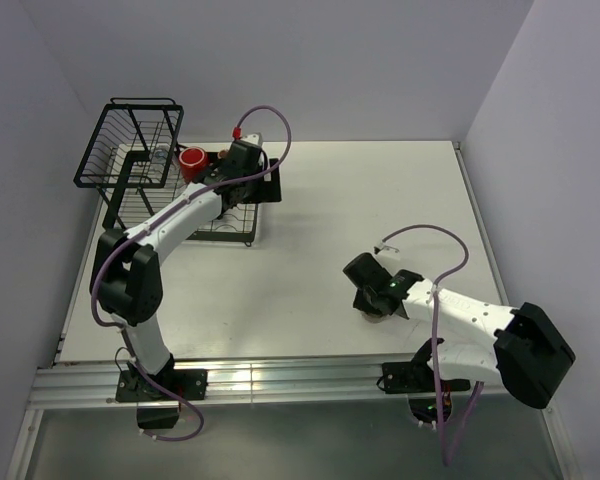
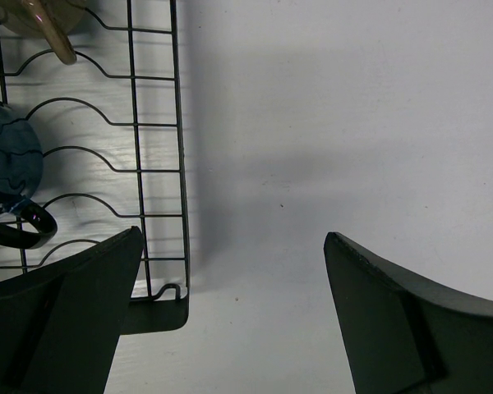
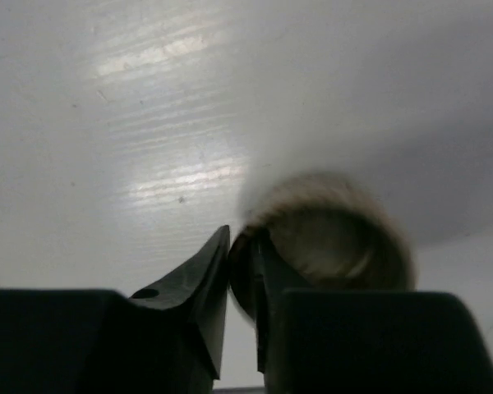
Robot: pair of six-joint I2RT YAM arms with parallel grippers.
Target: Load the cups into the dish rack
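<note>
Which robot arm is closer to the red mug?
Left. The left gripper hangs open at the edge of the black wire dish rack, beside the red mug. The right gripper is far off, pinching a low beige cup.

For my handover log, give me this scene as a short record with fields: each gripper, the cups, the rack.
left gripper: open, empty, above the dish rack's corner
right gripper: closed on the tan cup's rim, down at the table
in rack: red mug, dark blue mug
</note>
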